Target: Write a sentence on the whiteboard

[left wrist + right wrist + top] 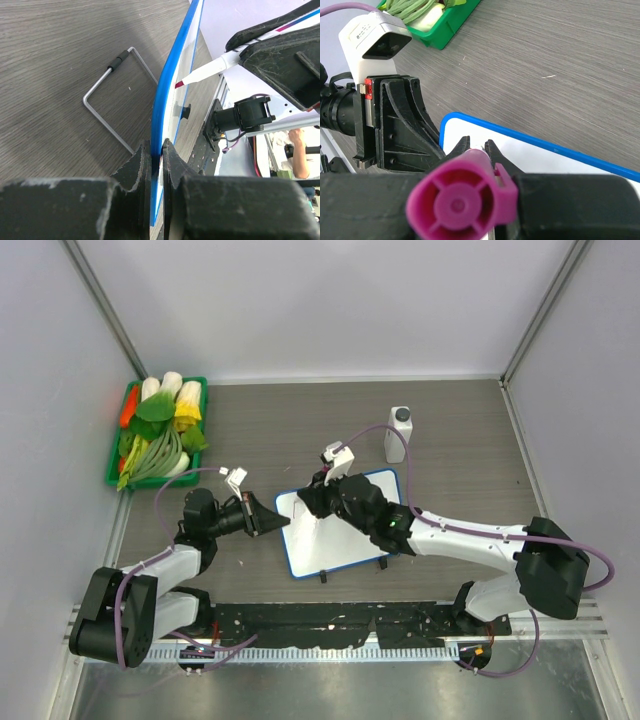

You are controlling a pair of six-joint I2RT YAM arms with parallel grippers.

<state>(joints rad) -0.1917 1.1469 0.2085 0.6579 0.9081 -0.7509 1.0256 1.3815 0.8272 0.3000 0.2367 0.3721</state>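
Note:
The whiteboard [325, 540], white with a blue rim, lies mid-table. My left gripper [280, 521] is shut on its left edge; the left wrist view shows the blue rim [162, 100] pinched between the jaws [156, 150]. My right gripper [310, 498] is shut on a magenta marker [457, 202] over the board's upper left corner [545, 160]. The marker's tip [181, 83] is at the board face near the rim; I cannot tell whether it touches. No pink sentence shows on the visible board surface.
A white bottle with a grey cap [399, 433] stands behind the board's right corner. A green tray of vegetables [160, 430] sits at the far left, also in the right wrist view [445, 25]. A bent metal wire stand [107, 95] lies under the board.

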